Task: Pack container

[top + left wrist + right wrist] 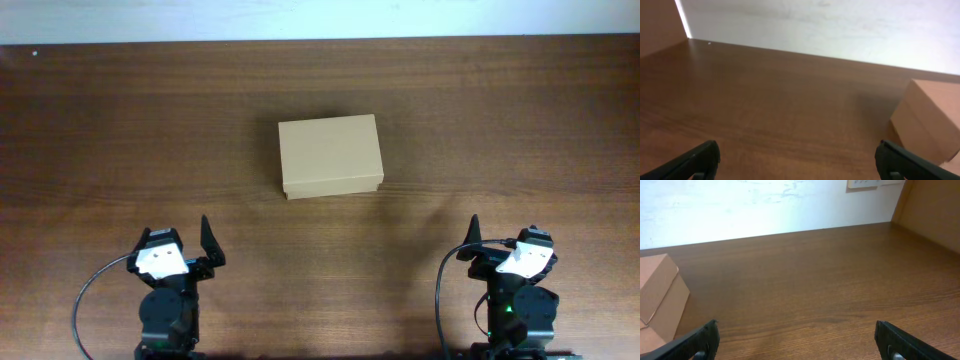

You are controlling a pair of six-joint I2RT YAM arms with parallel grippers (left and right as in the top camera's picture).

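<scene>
The container is a small plain tan cardboard box with its flap lid shut, sitting on the table a little behind the middle. It shows at the right edge of the left wrist view and the left edge of the right wrist view. My left gripper is open and empty at the front left, well short of the box. My right gripper is open and empty at the front right, also well short of it. No items to pack are in view.
The dark wooden table runs back to a white wall. Tan side panels stand at the far left and far right.
</scene>
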